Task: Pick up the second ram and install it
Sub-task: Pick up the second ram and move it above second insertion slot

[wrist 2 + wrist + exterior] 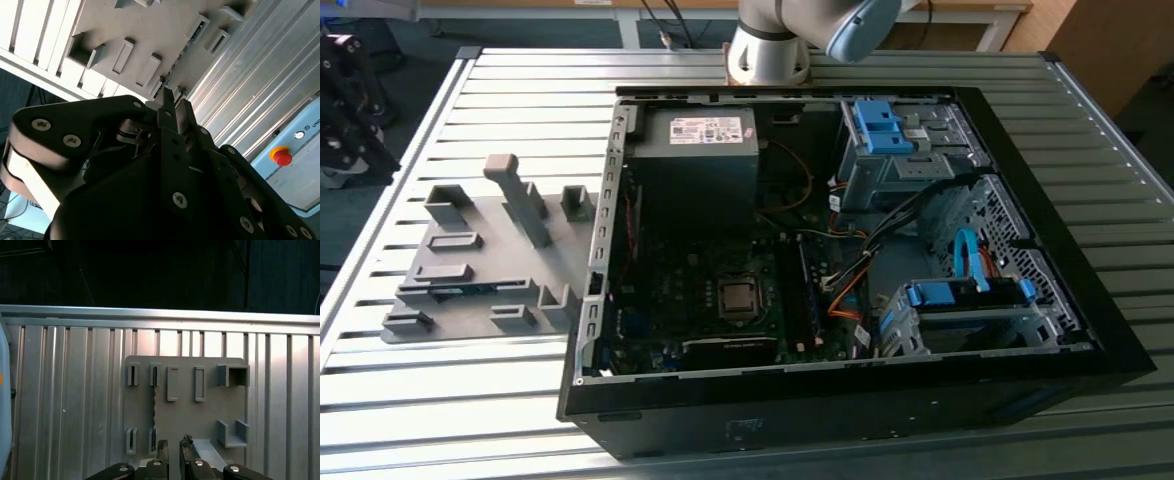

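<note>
In the exterior view we see the grey holder plate lying on the slatted metal table. The open computer case stands just beside the plate, on the exterior view's right of it. The case holds a grey power supply, a dark motherboard with its square processor socket, and orange and black cables. On its side away from the plate there are two blue-trimmed drive cages. The second ram sits on the plate, a thin blue-green strip standing on edge between grey slot blocks. The arm's base rises beyond the case, well apart from the plate. In the first wrist view we look down on the plate. There the second ram shows edge-on as a thin dark line running from one slotted block to its partner. The gripper hangs over the plate just beside the ram's nearer end. Its fingers are released, a narrow gap between them with bare plate showing through, and they grasp nothing. In the second wrist view the gripper points at the plate, its fingertips slightly parted and apart from the ram in its blocks.
</note>
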Available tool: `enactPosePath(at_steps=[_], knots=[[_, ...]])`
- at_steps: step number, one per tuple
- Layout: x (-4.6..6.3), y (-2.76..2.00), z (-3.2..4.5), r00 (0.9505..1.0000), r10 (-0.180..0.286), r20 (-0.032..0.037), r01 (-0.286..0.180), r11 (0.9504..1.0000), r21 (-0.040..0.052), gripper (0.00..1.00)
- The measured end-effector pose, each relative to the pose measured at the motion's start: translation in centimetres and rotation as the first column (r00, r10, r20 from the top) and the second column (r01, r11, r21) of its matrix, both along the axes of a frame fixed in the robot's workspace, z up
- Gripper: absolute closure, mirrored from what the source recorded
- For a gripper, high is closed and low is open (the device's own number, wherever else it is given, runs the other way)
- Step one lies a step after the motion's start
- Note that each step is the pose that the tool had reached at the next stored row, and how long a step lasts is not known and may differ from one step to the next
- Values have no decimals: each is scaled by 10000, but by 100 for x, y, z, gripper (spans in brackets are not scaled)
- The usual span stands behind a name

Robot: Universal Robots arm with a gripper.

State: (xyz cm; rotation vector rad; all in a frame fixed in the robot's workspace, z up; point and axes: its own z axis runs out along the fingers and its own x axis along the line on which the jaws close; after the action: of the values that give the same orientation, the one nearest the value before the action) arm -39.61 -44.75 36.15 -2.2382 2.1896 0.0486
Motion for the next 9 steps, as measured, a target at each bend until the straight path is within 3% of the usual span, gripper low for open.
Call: enactPosePath(at_steps=[6, 7, 9], knots=[[-3, -1, -19, 9998, 221, 2, -221, 9998, 2, 75], [-5, 0, -26, 9998, 220, 1, -220, 9998, 1, 69], [-11, 0, -44, 9998, 220, 0, -220, 9998, 0, 69]])
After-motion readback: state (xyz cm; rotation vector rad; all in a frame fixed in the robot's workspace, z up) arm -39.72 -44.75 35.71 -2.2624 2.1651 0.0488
